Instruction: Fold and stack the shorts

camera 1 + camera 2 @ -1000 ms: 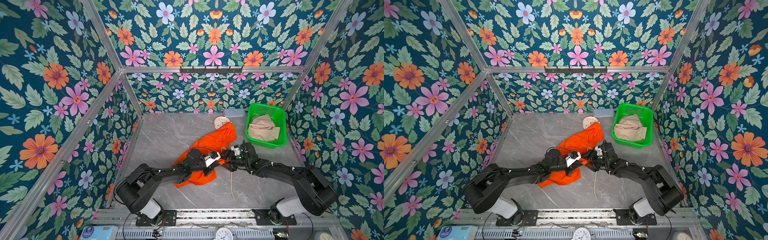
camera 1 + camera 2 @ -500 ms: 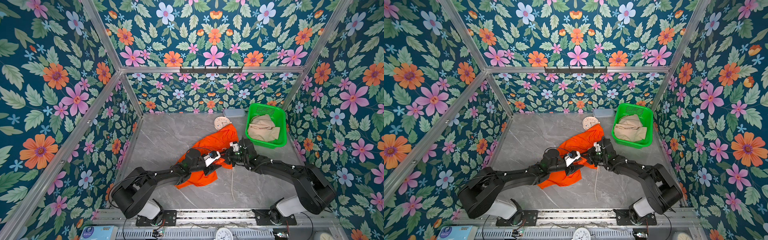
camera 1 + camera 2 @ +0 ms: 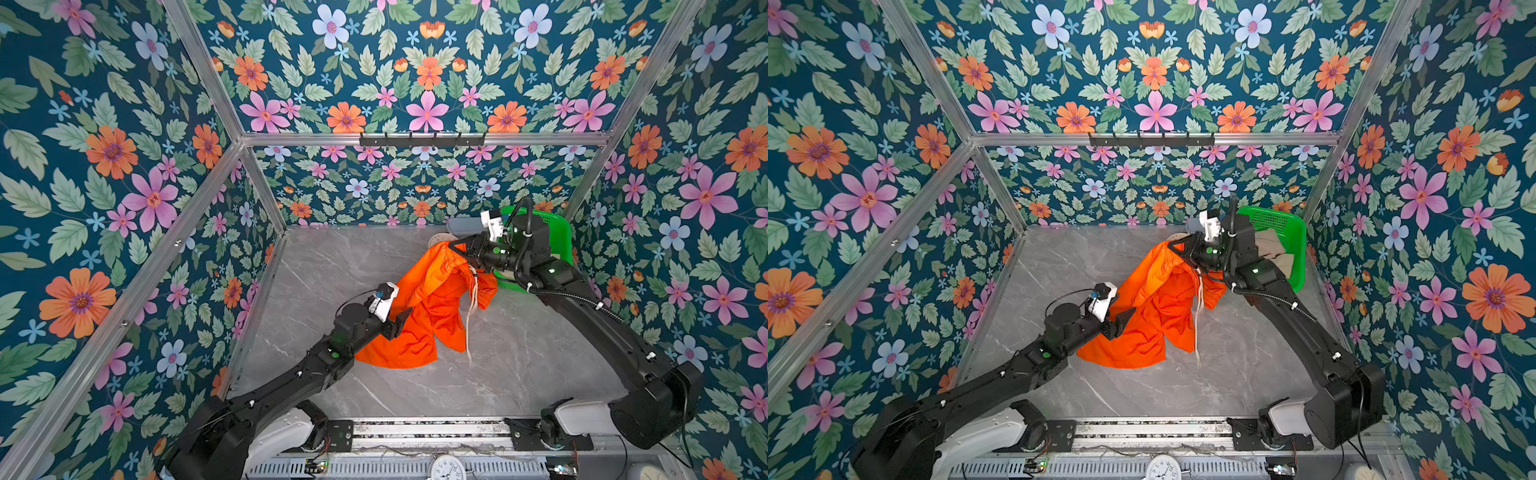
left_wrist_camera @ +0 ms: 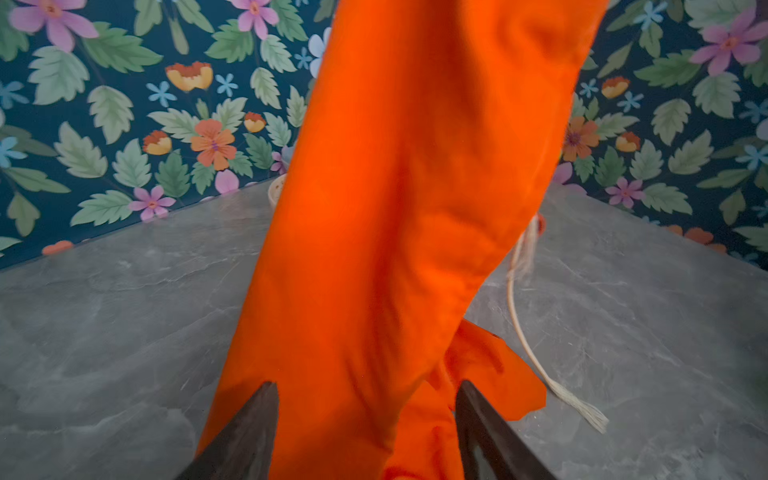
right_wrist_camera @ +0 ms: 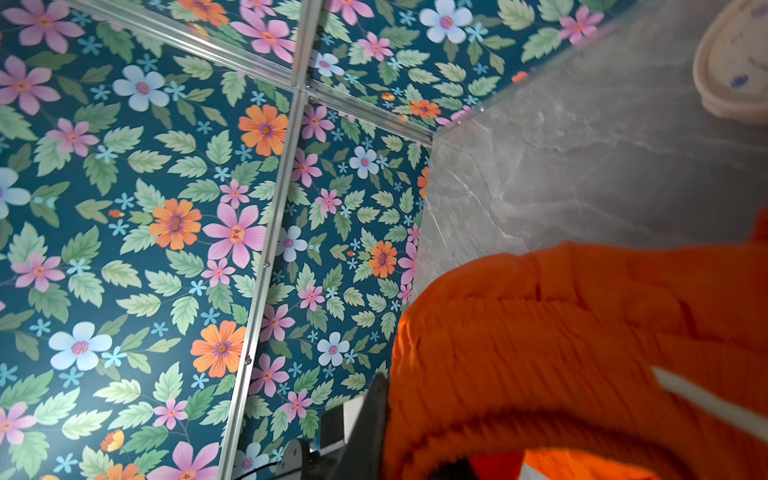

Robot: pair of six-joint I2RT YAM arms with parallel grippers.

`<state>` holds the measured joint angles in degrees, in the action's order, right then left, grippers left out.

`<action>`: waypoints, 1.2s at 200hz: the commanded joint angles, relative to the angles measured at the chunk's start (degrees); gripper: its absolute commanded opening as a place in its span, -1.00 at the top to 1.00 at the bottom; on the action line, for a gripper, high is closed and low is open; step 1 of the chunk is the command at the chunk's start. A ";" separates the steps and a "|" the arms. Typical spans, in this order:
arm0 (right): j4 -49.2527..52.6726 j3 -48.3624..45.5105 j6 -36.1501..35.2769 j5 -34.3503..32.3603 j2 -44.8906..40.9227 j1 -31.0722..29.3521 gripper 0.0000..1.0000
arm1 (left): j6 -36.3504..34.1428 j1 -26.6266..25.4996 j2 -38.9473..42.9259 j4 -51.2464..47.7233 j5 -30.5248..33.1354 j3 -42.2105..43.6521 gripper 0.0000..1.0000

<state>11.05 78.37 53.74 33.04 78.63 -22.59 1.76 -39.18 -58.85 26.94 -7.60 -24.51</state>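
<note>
The right arm is seen extended far forward in both top views, its forearm raised above the table (image 3: 332, 270) and its wrist set just beside the green basket (image 3: 1295, 249). The right gripper (image 3: 459, 249) is clamped on the gathered elastic waistband of the orange shorts (image 3: 428, 299), which is bunched between its jaws in the right wrist view (image 5: 561, 332).

The left arm is held lower and reaches forward from its base, its wrist well apart from the basket. The left gripper (image 3: 402, 319) is spread. In the left wrist view its two dark fingers (image 4: 257, 415) are seen apart, with the hanging cloth between them, and no pinch on the fabric can be made out.

The orange shorts are suspended by the waistband beside the basket. Their long axis runs slantwise down and away from the basket. The waist points up towards the basket, and the leg ends lie crumpled on the table on the side away from it.

The cloth is bright orange, smooth and creased in long folds. A white drawstring (image 3: 468, 328) with a frayed end dangles down to the table.

The beige shorts (image 3: 1273, 249) are lying inside the basket, partly hidden by the right arm.
</note>
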 commanded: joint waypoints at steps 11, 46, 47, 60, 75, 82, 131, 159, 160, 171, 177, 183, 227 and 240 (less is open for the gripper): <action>7.78 8.61 -6.89 0.71 1.12 0.41 0.70 | 1.17 0.88 3.62 -1.76 2.02 1.92 -0.44; 12.91 15.39 -10.33 1.05 1.78 0.66 0.70 | 3.29 2.55 4.53 -0.95 4.57 3.79 -0.45; 13.02 15.44 -10.41 1.06 1.74 0.68 0.70 | 3.40 2.76 4.53 -0.85 4.32 3.91 -0.45; 15.23 16.81 -11.70 1.77 1.23 1.09 0.70 | 4.30 4.69 4.48 0.06 1.81 4.46 -0.46; 19.85 18.73 -14.27 3.17 0.51 1.96 0.70 | 4.96 7.36 4.02 0.98 -1.12 4.96 -0.47; 21.92 19.23 -15.47 4.00 0.13 2.60 0.70 | 4.63 8.72 3.48 1.05 -2.70 4.85 -0.47; 30.24 9.19 -18.75 8.55 -6.32 10.12 0.70 | -11.84 12.72 -5.82 -12.92 -15.29 -6.32 -0.36; 26.48 -5.72 -15.48 10.01 -13.77 16.52 0.70 | -23.09 12.56 -11.69 -23.58 -17.43 -13.58 -0.31; 26.48 -5.72 -15.48 10.01 -13.77 16.52 0.70 | -23.45 12.55 -11.88 -23.98 -17.44 -13.78 -0.31; 25.94 -10.52 -14.99 9.85 -16.10 19.11 0.70 | -27.30 12.39 -13.54 -27.33 -17.21 -15.69 -0.29; 25.66 -12.86 -14.82 9.88 -17.21 20.42 0.70 | -29.04 12.23 -14.25 -28.89 -16.83 -16.49 -0.29; 25.49 -14.98 -14.63 9.98 -18.09 21.73 0.70 | -30.82 11.98 -14.80 -30.22 -16.44 -17.08 -0.29; 23.68 -24.18 -14.36 8.61 -20.36 26.72 0.69 | -22.53 13.51 -17.85 -35.68 -8.30 -22.95 -0.31; 22.82 -25.18 -14.36 8.48 -20.36 26.69 0.70 | -18.80 14.04 -17.74 -37.23 -11.79 -23.11 -0.30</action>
<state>36.99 54.57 39.09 42.09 58.52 3.81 -23.88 -26.09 -76.53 -5.85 -18.55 -46.72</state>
